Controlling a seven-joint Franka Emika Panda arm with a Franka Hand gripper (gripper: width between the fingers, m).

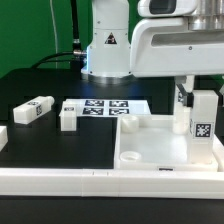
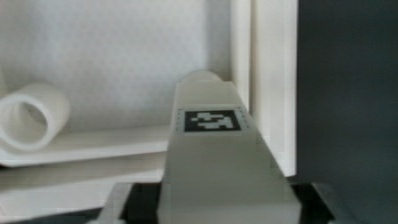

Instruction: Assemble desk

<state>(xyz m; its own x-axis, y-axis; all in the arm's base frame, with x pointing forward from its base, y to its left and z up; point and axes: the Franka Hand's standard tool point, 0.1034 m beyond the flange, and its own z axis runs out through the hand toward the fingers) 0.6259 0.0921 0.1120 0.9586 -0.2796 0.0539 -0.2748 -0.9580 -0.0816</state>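
Note:
The white desk top (image 1: 150,152) lies at the exterior view's lower right, rim up. A square white leg (image 1: 203,125) with a tag stands upright at its right-hand corner. My gripper (image 1: 197,100) comes down from above, shut on the upper part of that leg. In the wrist view the leg (image 2: 221,150) fills the middle, and the dark pads (image 2: 143,203) press on both of its sides. A round corner socket (image 2: 25,116) and the desk top's raised rim (image 2: 249,60) lie beyond it. Two more legs (image 1: 34,109) (image 1: 68,116) lie loose on the black table at the left.
The marker board (image 1: 106,106) lies flat behind the desk top, in front of the arm's base (image 1: 105,55). A long white rail (image 1: 60,180) edges the table's front. A black cable (image 1: 62,50) runs along the back left.

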